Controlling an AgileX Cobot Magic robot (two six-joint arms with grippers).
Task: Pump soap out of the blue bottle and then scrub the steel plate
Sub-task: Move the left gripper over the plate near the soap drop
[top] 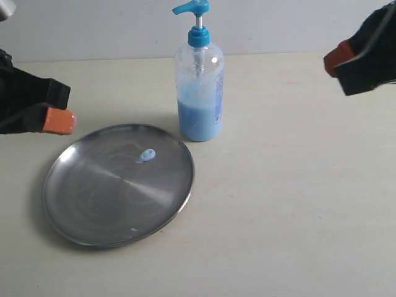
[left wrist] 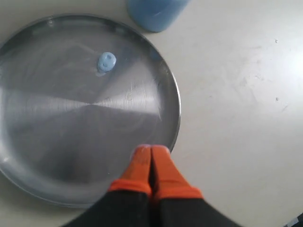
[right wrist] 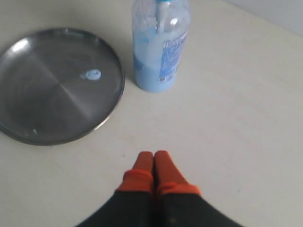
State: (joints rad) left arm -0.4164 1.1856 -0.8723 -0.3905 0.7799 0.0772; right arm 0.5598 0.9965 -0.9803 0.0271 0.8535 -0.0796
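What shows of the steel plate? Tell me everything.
The wide round shallow plate of brushed grey steel lies flat on the pale table, low rim raised, faint radial sheen. A small light-blue soap blob sits off-centre on it, a tiny pale speck near its rim. The tall clear blue-pump bottle stands close beside it, a narrow gap between. Nothing grips it.

Pale beige tabletop (top: 297,204), whitish wall (top: 93,25)

Brushed shiny steel plate (top: 93,204), clear glossy plastic bottle (top: 199,80), milky soap blob (top: 147,154), smooth matt tabletop (top: 297,198)
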